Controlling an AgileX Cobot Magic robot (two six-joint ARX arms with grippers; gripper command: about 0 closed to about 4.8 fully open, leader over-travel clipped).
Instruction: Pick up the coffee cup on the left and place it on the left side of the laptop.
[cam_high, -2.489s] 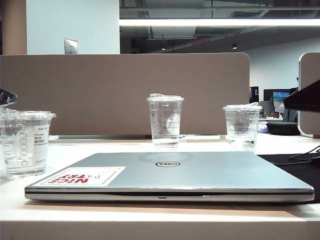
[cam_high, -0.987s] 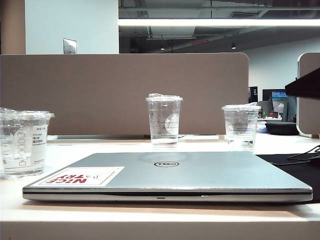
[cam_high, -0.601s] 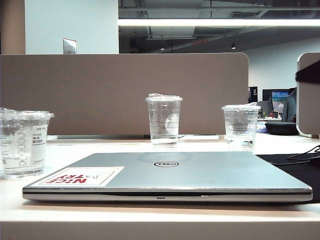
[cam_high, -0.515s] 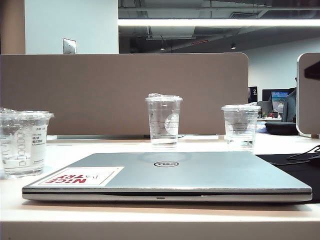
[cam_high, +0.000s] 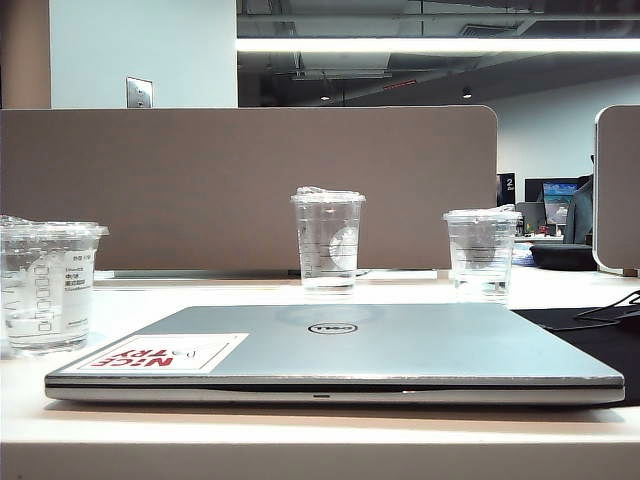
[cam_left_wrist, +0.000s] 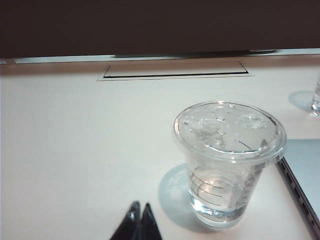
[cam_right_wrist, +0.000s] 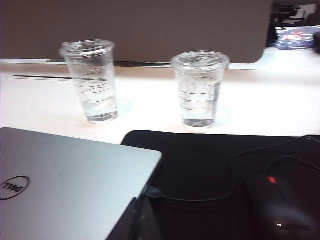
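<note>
The coffee cup (cam_high: 50, 285), short and clear with a lid, a white sticker and a column of checkboxes, stands upright on the desk left of the laptop (cam_high: 335, 350). The laptop lies closed, silver-grey, with a "NICE TRY" sticker. In the left wrist view the coffee cup (cam_left_wrist: 230, 160) stands beside the laptop's edge (cam_left_wrist: 302, 175), and my left gripper (cam_left_wrist: 140, 205) is shut and empty, a little apart from the cup. My right gripper (cam_right_wrist: 137, 200) looks shut and hovers at the laptop's (cam_right_wrist: 65, 185) corner. Neither gripper shows in the exterior view.
Behind the laptop stand a taller clear cup (cam_high: 327, 240) and a short clear cup (cam_high: 482, 250), in front of a brown partition (cam_high: 250, 180). A black mat (cam_right_wrist: 210, 165) with a cable and a mouse (cam_right_wrist: 285, 205) lies right of the laptop.
The dark arm at the right edge of the exterior view has withdrawn out of the frame. The cups and the laptop have not moved.
</note>
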